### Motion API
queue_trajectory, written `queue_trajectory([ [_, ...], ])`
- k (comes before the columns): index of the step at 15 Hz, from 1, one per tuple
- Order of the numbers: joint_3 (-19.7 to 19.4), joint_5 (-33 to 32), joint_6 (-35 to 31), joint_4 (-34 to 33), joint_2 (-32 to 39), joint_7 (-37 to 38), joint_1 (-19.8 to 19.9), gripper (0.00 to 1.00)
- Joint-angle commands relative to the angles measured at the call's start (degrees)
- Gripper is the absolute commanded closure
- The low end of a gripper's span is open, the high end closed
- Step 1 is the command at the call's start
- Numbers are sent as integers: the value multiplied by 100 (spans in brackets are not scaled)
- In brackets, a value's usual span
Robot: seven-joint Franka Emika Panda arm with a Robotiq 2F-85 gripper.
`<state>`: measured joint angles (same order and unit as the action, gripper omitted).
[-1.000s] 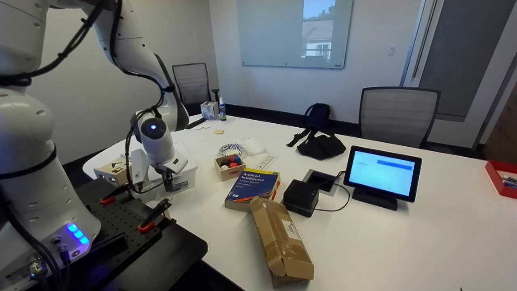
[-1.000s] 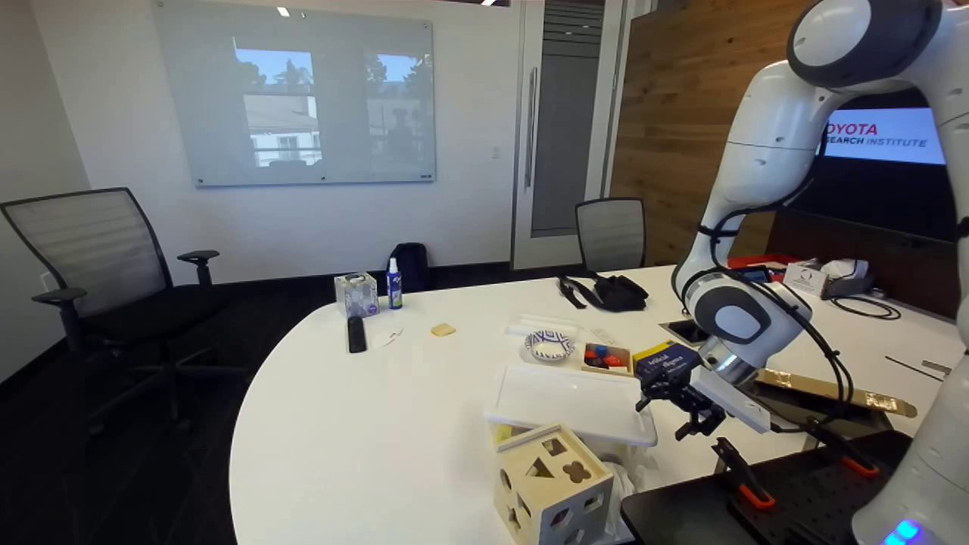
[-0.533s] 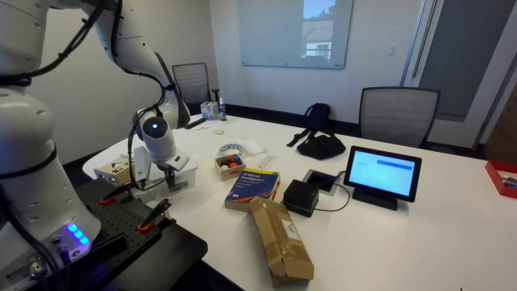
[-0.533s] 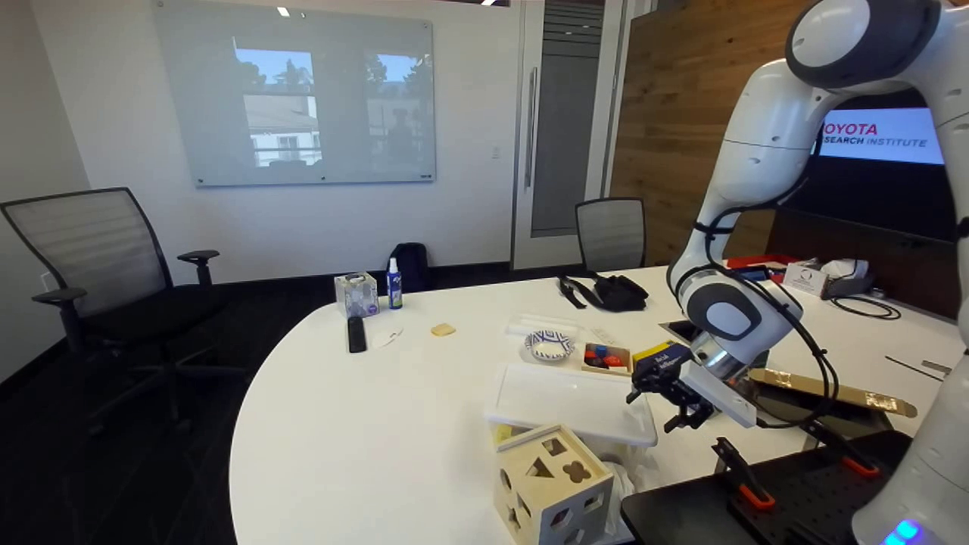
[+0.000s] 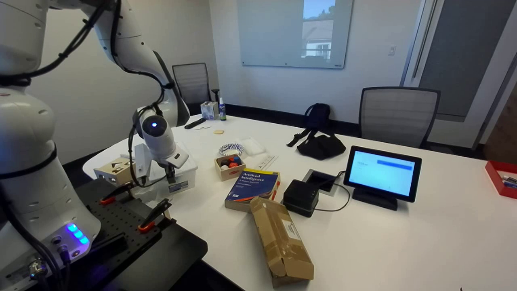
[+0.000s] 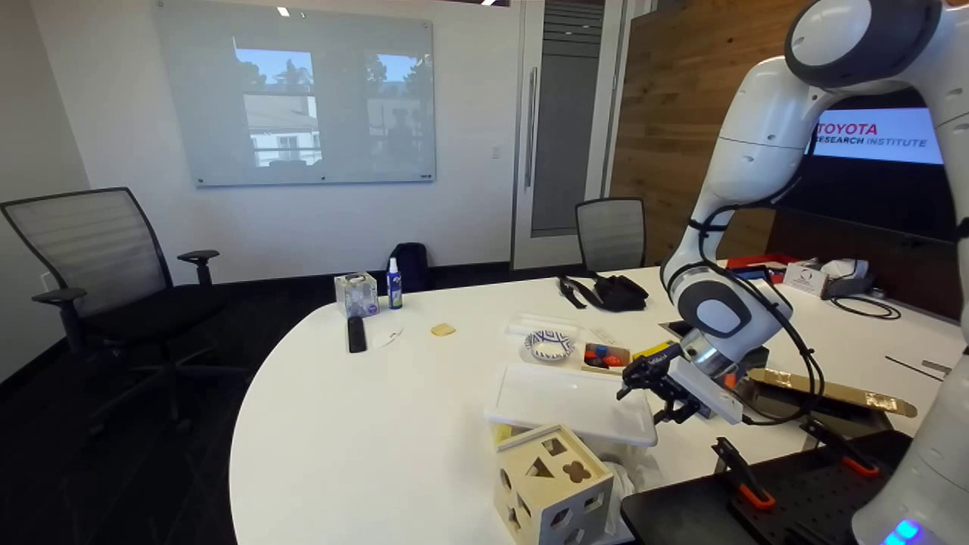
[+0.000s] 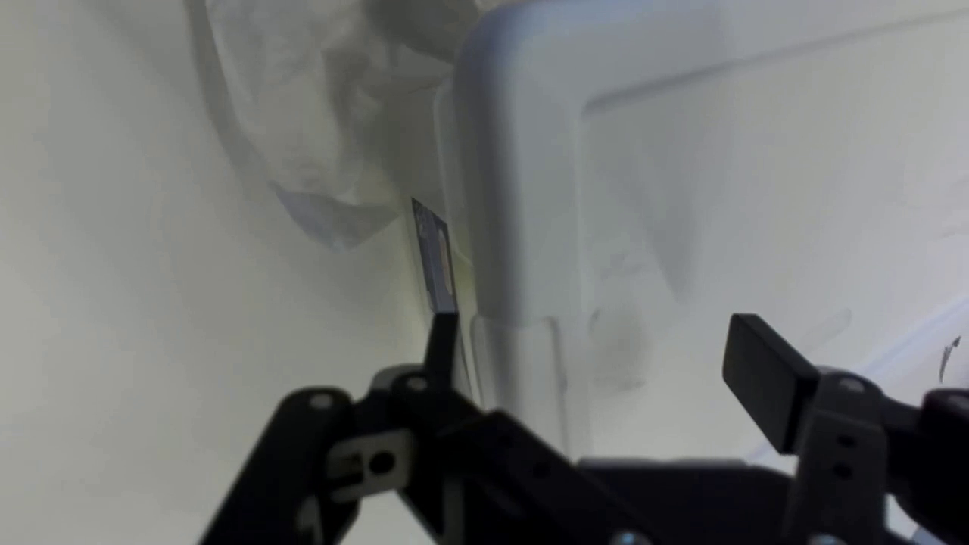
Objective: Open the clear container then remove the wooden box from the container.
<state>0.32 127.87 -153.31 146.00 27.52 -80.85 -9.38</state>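
Observation:
The clear container [image 5: 186, 178] stands on the table beside the robot base, with its white lid [image 6: 568, 397] on. In the wrist view the lid [image 7: 719, 189] fills the right side, and a dark label on the container wall [image 7: 435, 253] shows past the lid's edge. My gripper [image 6: 642, 406] is open and empty at the lid's end. In the wrist view the gripper [image 7: 598, 333] has one finger outside the lid's rim and one over the lid's top. Touch cannot be told. The wooden box is not seen; the lid hides the container's inside.
A pale shape-sorter cube [image 6: 553, 481] and a crumpled plastic bag [image 7: 310, 113] sit beside the container. A small tray of coloured balls [image 5: 229, 166], a patterned bowl [image 5: 231, 149], a blue book [image 5: 252, 188] and a brown package [image 5: 282, 242] lie nearby. Black clamps [image 6: 746, 477] rise from the base board.
My gripper has moved slightly left in an exterior view, near the lid's end, with its fingers staying open. The container and lid have not moved.

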Motion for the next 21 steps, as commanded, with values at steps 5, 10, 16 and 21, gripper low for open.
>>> queue_trajectory([
  [5, -61, 156, 103, -28, 124, -221, -48, 73],
  [10, -104, 151, 135, -3, 51, -349, -51, 87],
  [16, -277, -92, -323, -52, 22, -278, -598, 92],
  [21, -84, -196, -1077, -219, 42, -407, -831, 92],
])
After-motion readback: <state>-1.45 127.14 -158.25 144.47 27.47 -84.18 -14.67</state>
